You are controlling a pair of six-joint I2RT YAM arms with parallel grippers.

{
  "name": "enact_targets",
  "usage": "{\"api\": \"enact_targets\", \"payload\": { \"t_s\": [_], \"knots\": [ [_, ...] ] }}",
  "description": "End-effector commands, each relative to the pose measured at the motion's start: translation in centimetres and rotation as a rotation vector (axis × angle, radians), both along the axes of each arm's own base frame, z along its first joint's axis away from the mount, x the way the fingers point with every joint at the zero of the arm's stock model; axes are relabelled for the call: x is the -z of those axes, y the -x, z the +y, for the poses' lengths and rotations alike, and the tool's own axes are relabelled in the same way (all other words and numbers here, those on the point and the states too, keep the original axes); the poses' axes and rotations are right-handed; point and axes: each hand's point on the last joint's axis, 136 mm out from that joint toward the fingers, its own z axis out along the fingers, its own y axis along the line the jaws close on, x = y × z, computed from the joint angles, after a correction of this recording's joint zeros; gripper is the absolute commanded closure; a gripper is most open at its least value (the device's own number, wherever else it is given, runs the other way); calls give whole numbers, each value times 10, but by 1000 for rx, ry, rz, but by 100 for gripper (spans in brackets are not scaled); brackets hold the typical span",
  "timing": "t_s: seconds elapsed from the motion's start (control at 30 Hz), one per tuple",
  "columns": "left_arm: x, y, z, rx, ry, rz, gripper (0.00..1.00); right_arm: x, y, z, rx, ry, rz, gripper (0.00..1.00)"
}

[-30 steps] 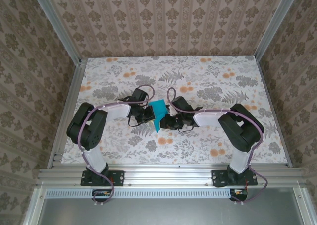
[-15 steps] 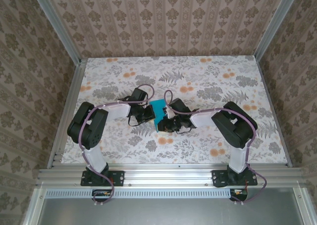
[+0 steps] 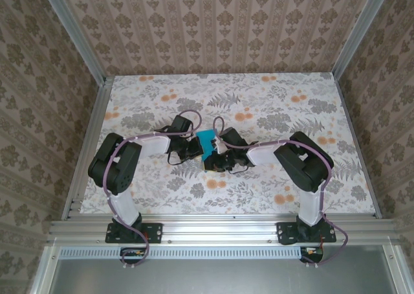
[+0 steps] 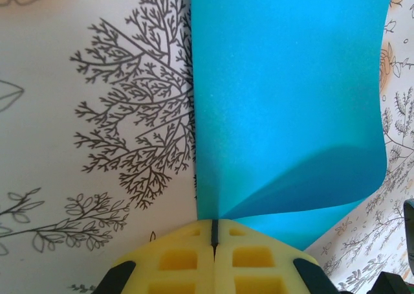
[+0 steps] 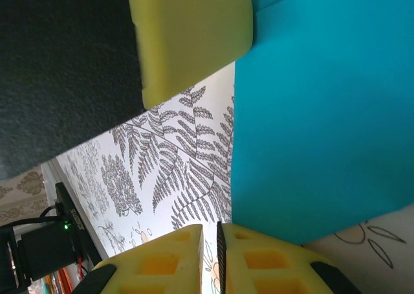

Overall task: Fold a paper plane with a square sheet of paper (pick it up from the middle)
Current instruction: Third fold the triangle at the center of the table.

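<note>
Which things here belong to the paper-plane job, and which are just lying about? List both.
Job: bright cyan-blue paper sheet, left gripper pinching it, right gripper.
Not the job: floral-printed table cover, patterned wallpaper walls, aluminium frame rails.

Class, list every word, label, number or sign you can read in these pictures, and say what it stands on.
No readable text. The square sheet of paper is plain blue; the table cover bears only plant and flower prints; the dark box with a green light is too blurred.
</note>
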Motion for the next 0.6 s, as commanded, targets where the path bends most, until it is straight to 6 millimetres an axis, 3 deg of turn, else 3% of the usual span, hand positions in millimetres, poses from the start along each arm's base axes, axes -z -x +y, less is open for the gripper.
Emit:
{"api": "enact_targets", "payload": {
  "t_s": [0.0,0.27,0.33,0.47,0.57],
  "knots": [
    [50,31,35,-46,-164,149,100,5,-4,3,4,24,8,84],
    [49,30,36,-46,-169,146,100,23,-1,-11,-6,196,32,86],
    [49,29,36,-44,-170,145,100,6,-3,-6,-14,156,5,86],
    [46,28,36,-35,-174,135,100,-57,-20,-1,12,29,-128,83],
    [44,27,35,-27,-171,128,100,-71,-40,-17,87,35,-176,83]
  ]
}}
